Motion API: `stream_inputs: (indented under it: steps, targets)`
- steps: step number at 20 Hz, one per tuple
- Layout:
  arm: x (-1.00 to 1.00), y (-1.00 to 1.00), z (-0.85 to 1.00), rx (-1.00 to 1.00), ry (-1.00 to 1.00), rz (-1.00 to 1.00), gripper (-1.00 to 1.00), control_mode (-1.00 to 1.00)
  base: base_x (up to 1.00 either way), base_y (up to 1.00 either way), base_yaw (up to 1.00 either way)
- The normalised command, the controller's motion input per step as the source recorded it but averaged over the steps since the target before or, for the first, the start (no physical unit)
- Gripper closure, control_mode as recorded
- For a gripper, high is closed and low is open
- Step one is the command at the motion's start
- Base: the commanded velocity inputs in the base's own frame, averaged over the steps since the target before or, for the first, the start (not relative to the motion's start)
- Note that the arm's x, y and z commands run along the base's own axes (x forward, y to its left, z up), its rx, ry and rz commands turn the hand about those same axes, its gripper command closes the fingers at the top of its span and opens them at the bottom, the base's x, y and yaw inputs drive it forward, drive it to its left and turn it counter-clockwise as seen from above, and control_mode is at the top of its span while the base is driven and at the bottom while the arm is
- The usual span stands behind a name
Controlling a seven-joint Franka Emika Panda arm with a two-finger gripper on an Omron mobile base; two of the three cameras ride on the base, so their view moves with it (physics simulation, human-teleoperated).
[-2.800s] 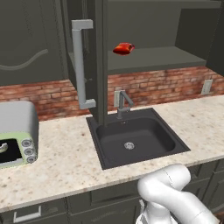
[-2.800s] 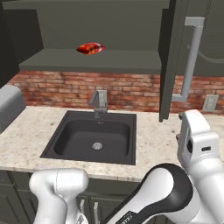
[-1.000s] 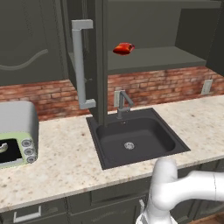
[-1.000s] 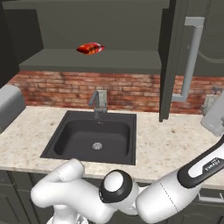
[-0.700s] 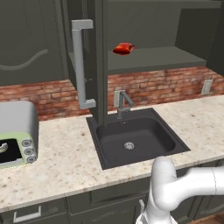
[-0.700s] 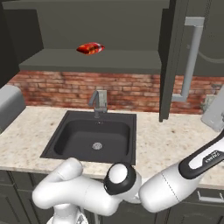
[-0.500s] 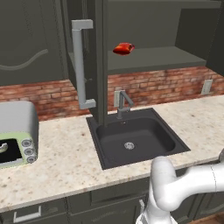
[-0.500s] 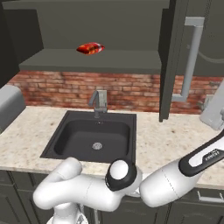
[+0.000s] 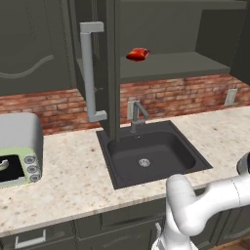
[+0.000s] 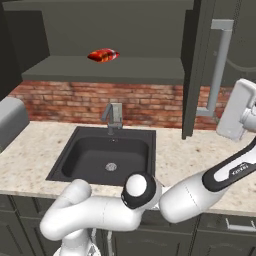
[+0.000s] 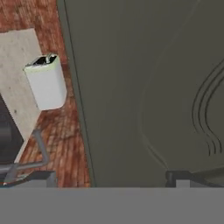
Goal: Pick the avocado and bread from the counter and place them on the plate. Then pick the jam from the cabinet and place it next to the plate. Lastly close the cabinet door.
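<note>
The red jam [image 9: 138, 53] [image 10: 103, 55] lies on the shelf inside the open cabinet [image 9: 171, 66] [image 10: 115, 70]. The cabinet door [image 9: 110, 68] [image 10: 196, 65] stands swung out over the counter [image 9: 73, 168] [image 10: 200, 150], and its light-grey bar handle [image 9: 89, 73] [image 10: 218, 70] faces away from the shelf. My gripper [image 11: 109, 178] is open, with nothing between its dark tips. Its white hand [image 10: 236, 109] hangs at the far right, beyond the door handle and above the counter. The avocado, the bread and the plate are out of view.
A dark sink [image 9: 151, 156] [image 10: 107, 155] with a grey faucet [image 9: 135, 114] [image 10: 114, 116] is set into the counter under the cabinet. A toaster oven [image 9: 17, 149] [image 11: 46, 83] stands at the left. The brick backsplash [image 9: 180, 95] runs behind. A grooved dark cabinet front [image 11: 144, 87] faces the hand camera.
The arm has stretched out to the right, and its hand has risen a little at the right edge of the right base view. The jam, the door and the base have not moved.
</note>
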Motion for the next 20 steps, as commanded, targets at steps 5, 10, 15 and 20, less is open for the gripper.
stream_inputs:
  steps: [5, 10, 15, 20]
  targets:
    - [-0.17, 1.0, -0.13, -0.06, 0.0, 0.22, -1.0, -1.0, 0.0, 0.0, 0.0]
    - [-0.44, 1.0, 0.0, -0.09, -0.05, 0.15, -1.0, -1.0, 0.0, 0.0, 0.0]
    - [-0.72, 1.0, 0.0, -0.04, -0.17, 0.07, -1.0, -1.0, 0.0, 0.0, 0.0]
    - [-0.79, 1.0, 0.0, -0.02, -0.37, -0.02, -1.0, -1.0, 0.0, 0.0, 0.0]
